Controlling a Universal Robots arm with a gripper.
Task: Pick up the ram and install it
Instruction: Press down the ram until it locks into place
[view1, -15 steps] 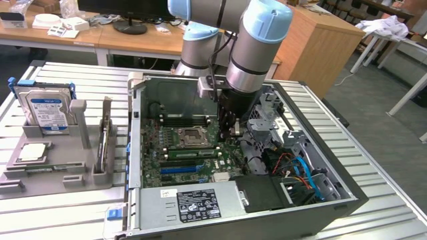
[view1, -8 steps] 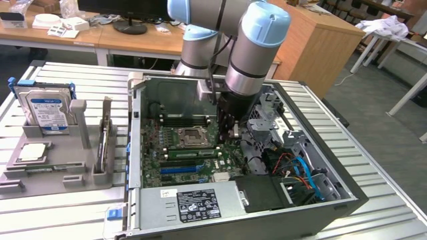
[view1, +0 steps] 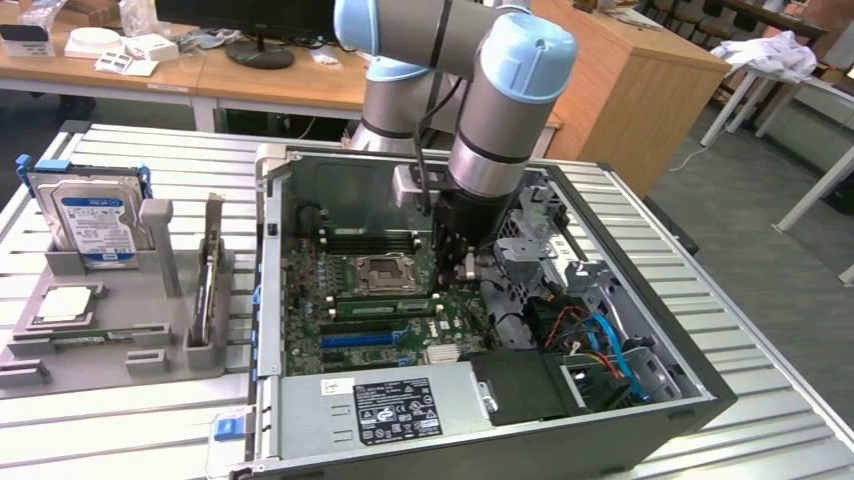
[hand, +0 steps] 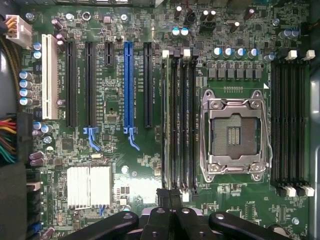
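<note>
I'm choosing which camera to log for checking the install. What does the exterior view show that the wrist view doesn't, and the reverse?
Exterior view alone: the arm reaching down into the open computer case, and, at that view's left, the grey holder with the hard drive and the CPU chip.

Wrist view alone: the white expansion slot.

Both: the empty CPU socket, the green ram in a memory slot beside it, and the gripper, shut, at that slot's end.

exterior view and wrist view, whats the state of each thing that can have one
grey computer case: side open
silver cpu socket: empty, frame down
long green ram stick: standing in a black memory slot beside the socket
black gripper: shut, at the slot's end
silver blue-labelled hard drive: standing upright
</note>
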